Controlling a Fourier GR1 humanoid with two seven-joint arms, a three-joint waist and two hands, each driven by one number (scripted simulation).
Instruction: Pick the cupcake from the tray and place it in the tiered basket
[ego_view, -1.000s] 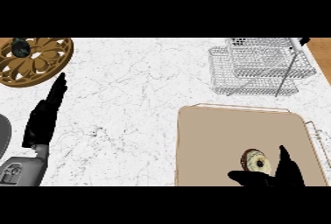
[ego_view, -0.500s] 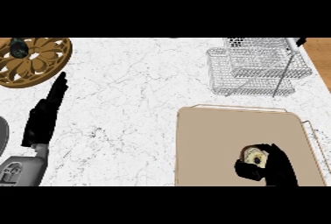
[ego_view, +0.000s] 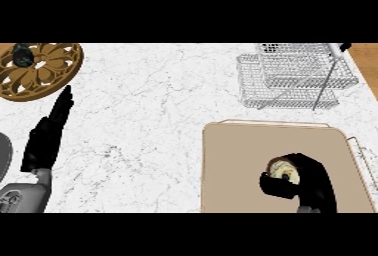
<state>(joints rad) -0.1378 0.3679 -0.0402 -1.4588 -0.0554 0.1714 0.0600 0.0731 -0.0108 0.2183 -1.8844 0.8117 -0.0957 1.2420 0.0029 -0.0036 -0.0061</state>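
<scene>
The cupcake (ego_view: 283, 169), pale with a brown rim, is held in my right hand, just lifting off the beige tray (ego_view: 236, 165) at the lower right of the head view. My right hand (ego_view: 310, 180) is curled round it, fingers over its right side and thumb at its lower left, hiding part of it. The wire tiered basket (ego_view: 291, 75) stands at the far right of the counter, well beyond the tray. My left hand (ego_view: 48, 135) rests open at the left edge, fingers straight and pointing away.
A round wooden carved trivet (ego_view: 40, 70) lies at the far left corner with a small dark object (ego_view: 23, 56) on it. A grey rounded shape (ego_view: 3, 155) shows at the left edge. White marble counter (ego_view: 148, 125) spreads between the tray and my left hand.
My right hand moved up the tray onto the cupcake and its fingers curled round it. The left hand stayed put.
</scene>
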